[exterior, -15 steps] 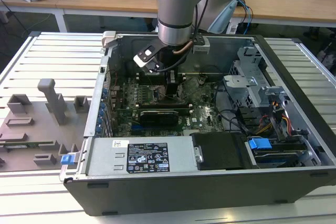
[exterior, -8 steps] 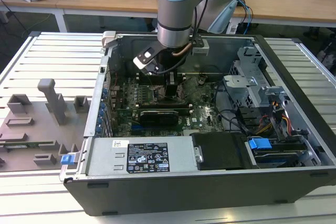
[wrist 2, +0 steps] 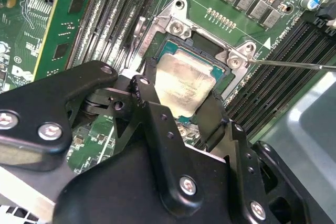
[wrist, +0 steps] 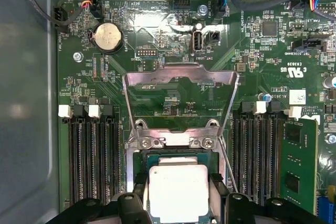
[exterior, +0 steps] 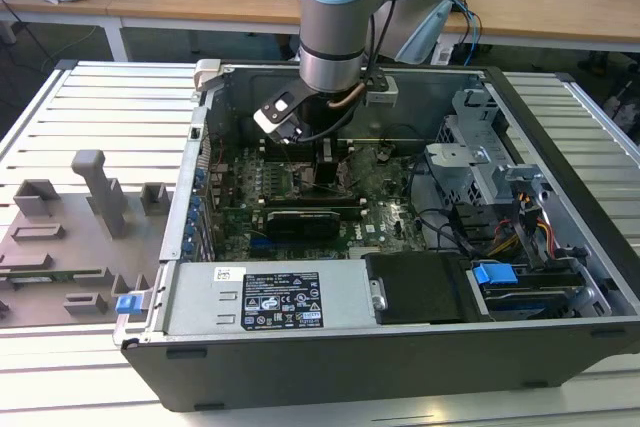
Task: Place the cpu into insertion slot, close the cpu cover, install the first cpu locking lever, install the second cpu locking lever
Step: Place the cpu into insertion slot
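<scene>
Our pale silvery cpu (wrist: pixel 178 198), flat within the gripper (wrist 2: pixel 181 95), at the dark insertion slot (wrist 2: pixel 205 43); silver cpu cover (wrist: pixel 157 76) open beyond.

In the exterior view, taking the arm (exterior: pixel 338 37) as the dial's centre, the case wall (exterior: pixel 196 182) is closing off 9 o'clock. The drive cage (exterior: pixel 478 162) is crowding 3 o'clock, and the power supply box (exterior: pixel 270 299) is barring 6 o'clock. In the second wrist view the gripper (wrist 2: pixel 179 94) is pinching the cpu (wrist 2: pixel 186 77). In the first wrist view the raised cpu cover (wrist: pixel 178 72) is walling one side, with memory slots (wrist: pixel 89 161) flanking.
</scene>
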Motion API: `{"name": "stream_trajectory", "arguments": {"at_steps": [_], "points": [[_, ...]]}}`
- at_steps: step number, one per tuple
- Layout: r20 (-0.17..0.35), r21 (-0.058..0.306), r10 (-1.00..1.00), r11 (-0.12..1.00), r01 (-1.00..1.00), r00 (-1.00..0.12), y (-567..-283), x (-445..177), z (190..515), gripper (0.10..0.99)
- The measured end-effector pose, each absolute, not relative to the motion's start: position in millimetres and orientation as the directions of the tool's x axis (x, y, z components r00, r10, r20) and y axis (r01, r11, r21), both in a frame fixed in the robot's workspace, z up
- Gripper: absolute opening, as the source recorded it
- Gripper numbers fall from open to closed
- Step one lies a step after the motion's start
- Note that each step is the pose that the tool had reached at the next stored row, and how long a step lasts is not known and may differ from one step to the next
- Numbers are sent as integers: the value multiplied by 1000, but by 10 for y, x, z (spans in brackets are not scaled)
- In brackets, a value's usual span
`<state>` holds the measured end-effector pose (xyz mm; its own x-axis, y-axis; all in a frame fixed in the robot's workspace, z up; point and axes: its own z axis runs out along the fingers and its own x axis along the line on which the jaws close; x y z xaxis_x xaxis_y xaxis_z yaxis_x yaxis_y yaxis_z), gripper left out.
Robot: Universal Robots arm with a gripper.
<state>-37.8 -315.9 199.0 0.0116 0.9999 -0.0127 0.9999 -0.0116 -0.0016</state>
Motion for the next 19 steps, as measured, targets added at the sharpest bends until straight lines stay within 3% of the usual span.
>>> {"name": "stream_trajectory", "arguments": {"at_steps": [1,10,14,15,19], "points": [[-13,-2,1000,-12,1000,12,-3159,-378,1990,620],[-13,-2,1000,-12,1000,12,-3153,-377,2314,620],[-13,-2,1000,-12,1000,12,-3153,-378,2385,353],[-13,-2,1000,-12,1000,12,-3153,-378,2392,353],[-13,-2,1000,-12,1000,12,-3153,-378,2483,114]]}}
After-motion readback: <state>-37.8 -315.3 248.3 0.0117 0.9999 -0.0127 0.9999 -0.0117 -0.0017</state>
